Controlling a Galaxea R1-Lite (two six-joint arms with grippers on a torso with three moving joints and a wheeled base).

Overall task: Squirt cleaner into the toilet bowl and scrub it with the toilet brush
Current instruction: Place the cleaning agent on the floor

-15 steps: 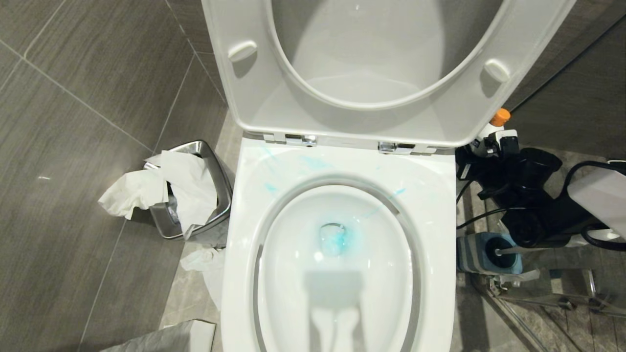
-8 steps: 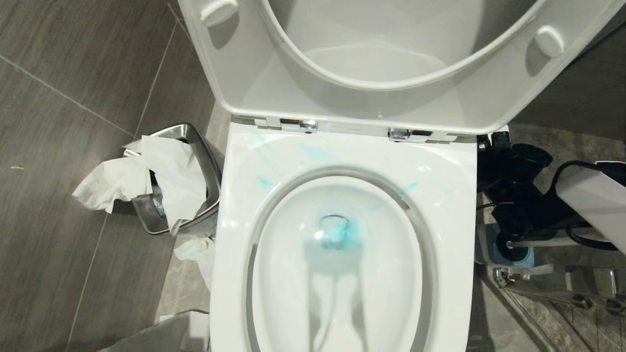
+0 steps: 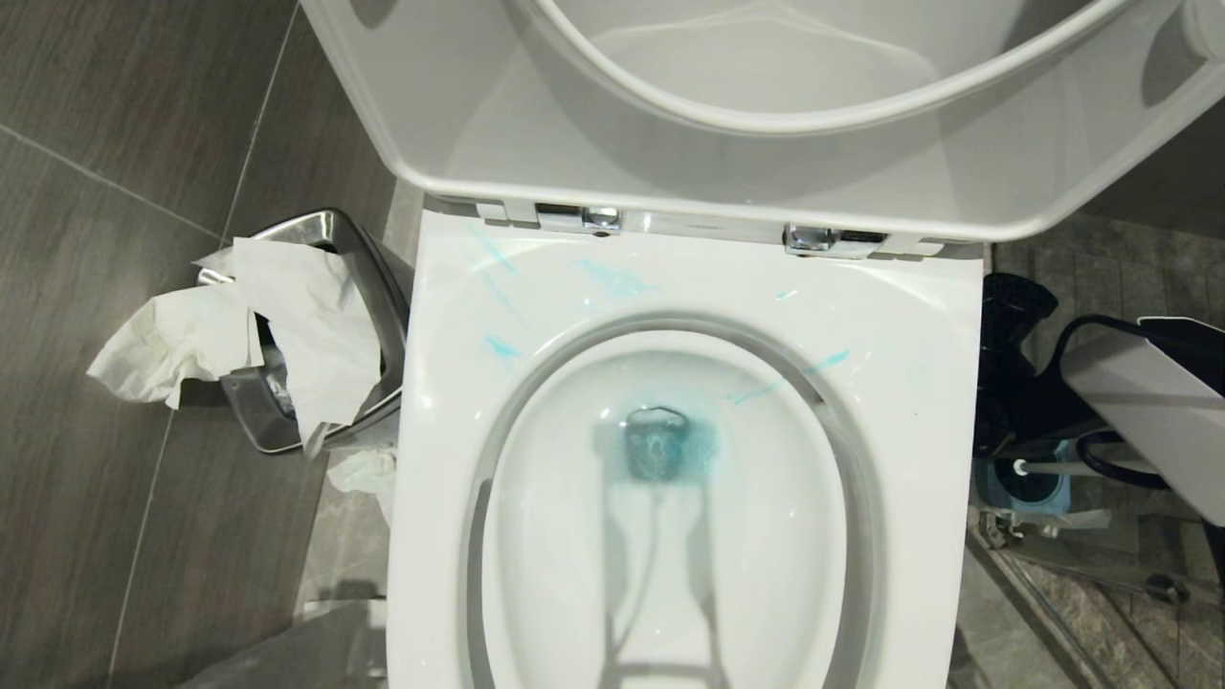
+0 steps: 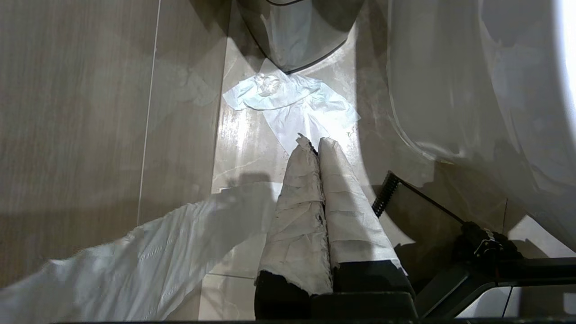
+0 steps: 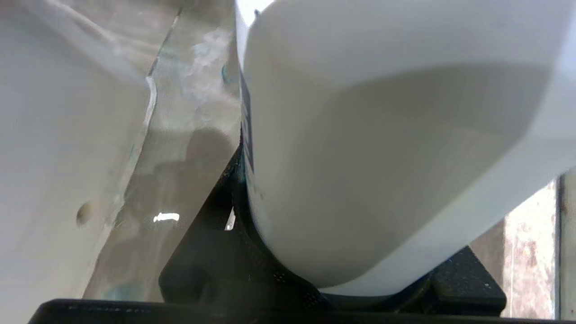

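Beside the glossy white ceramic toilet bowl's (image 3: 900, 402) right rim, the right gripper (image 3: 1016, 383) clamps a plain white plastic bottle (image 5: 382, 157). Thin turquoise cleaner (image 3: 660, 450) already tints the water. Best to set the bottle upright, clear of the slim white-handled toilet brush (image 3: 1053, 467). The left gripper (image 4: 315, 140) hangs closed.

Dark grey tiles (image 3: 115, 191) with a faint streaked grain and thin pale grout lines cover the left side of the room. A small steel bin (image 3: 378, 287) stands at the left against them, stuffed with crumpled white paper (image 3: 239, 316) that spills over its edge. More paper (image 4: 292, 105) lies on the glossy floor (image 4: 81, 112) nearby. At the right, the floor is mottled stone (image 3: 1091, 612).
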